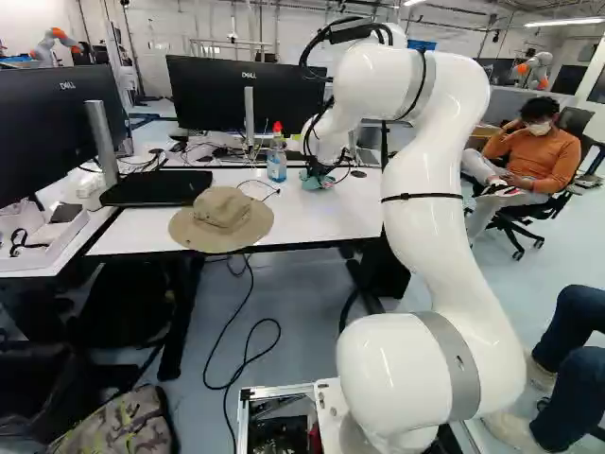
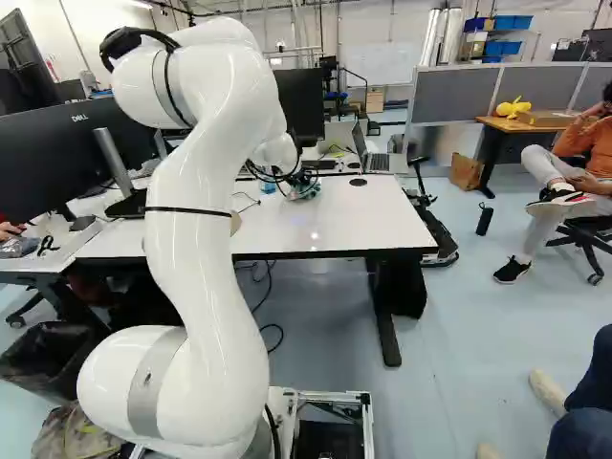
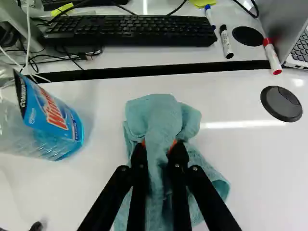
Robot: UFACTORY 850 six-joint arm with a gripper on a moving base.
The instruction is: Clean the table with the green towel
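Note:
At the far side of the white table (image 1: 331, 213), my gripper (image 1: 319, 176) is low at the tabletop, with a bit of the green towel (image 1: 317, 183) showing under it. In the wrist view the gripper (image 3: 159, 147) is shut on a bunched fold of the towel (image 3: 161, 115). The cloth rises between both fingers and spreads out crumpled around them on the white surface. Parts of it beneath the fingers are hidden.
A spray bottle of blue liquid (image 3: 48, 120) stands beside the gripper. A tan hat (image 1: 222, 219) lies near the table's front edge. Beyond the towel are a keyboard (image 3: 130, 31), markers (image 3: 226, 42), a laptop (image 2: 378, 161) and monitors (image 1: 241, 95).

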